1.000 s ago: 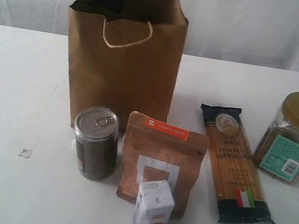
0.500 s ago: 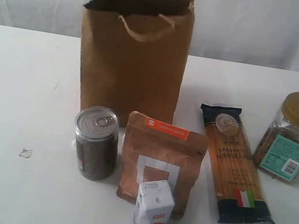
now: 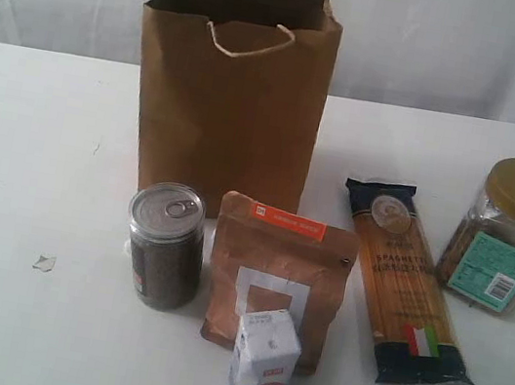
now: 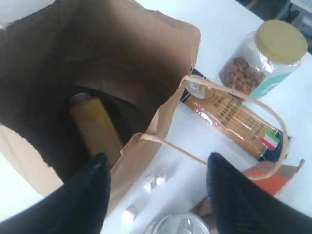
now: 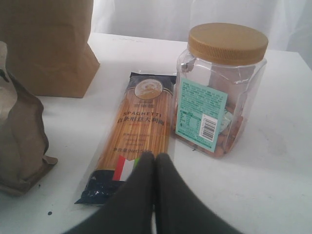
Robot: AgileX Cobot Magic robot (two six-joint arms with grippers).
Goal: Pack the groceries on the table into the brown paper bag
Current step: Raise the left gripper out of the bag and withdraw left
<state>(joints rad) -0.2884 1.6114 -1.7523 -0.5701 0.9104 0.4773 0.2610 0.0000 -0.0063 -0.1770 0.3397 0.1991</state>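
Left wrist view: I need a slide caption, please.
Open left gripper above the brown paper bag, yellow-grain bottle already inside.

Reads "SPAGHETTI" in dark capitals on the spaghetti packet (image 5: 134, 141), below a round gold emblem (image 5: 148, 89); line beneath too small to read. Green-white-red flag stripe (image 5: 127, 168) near its dark end. Barcode (image 5: 208, 127) and illegible fine print on the jar's teal label (image 5: 197, 112). White print on the pouch's orange label (image 3: 287, 222) unreadable; likewise on carton (image 3: 264, 362) and can (image 3: 164, 251).
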